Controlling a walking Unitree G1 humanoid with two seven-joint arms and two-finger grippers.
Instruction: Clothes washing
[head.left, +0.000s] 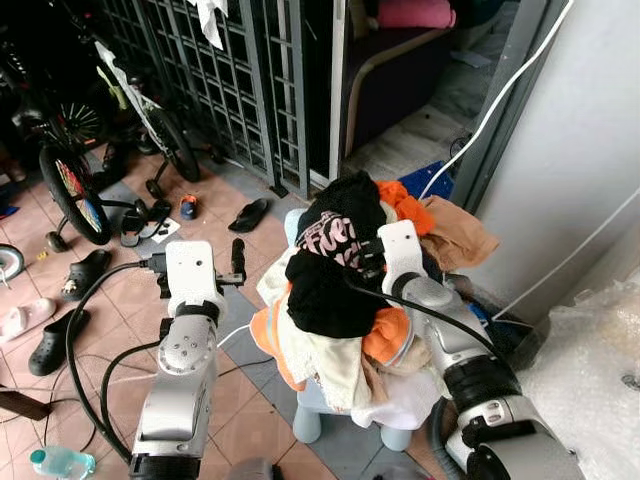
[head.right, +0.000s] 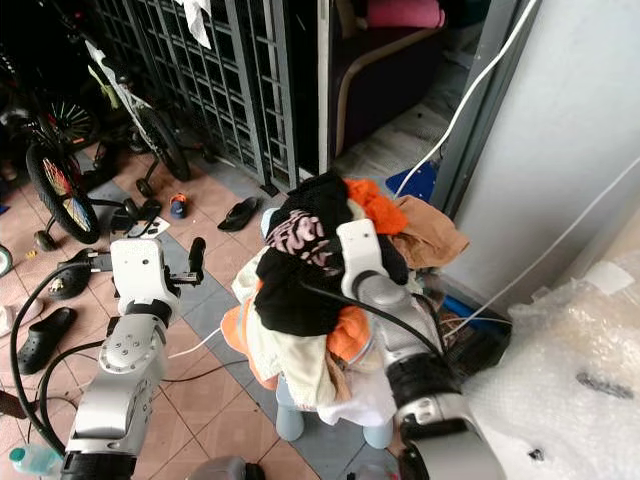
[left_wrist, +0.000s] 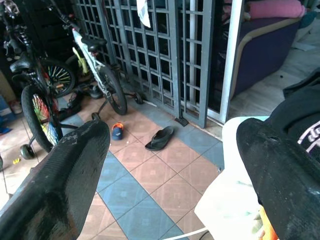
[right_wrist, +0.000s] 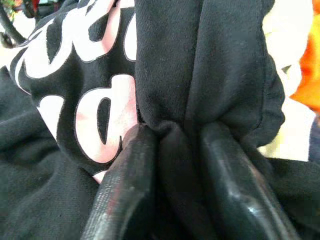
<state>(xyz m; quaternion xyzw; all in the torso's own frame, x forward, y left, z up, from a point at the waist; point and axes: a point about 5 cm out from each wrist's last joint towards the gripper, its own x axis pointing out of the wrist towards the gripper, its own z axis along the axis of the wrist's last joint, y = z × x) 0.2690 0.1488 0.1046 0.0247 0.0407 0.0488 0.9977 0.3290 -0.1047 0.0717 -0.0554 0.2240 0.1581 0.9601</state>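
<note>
Right wrist view shows the right hand (right_wrist: 172, 175) pinching a fold of the black shirt (head.left: 325, 265) on top of the clothes pile (head.left: 340, 340). It looks soft and light. Left hand (head.left: 200, 262) waits open beside.

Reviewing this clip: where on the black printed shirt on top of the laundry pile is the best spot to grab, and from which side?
Best a bunched fold on the upper right of the black shirt, beside the pink lettering, coming from the robot's right. There the cloth puckers into a ridge thin enough to pinch, as the right claw has done. The left claw hangs open beside the laundry pile.
</note>
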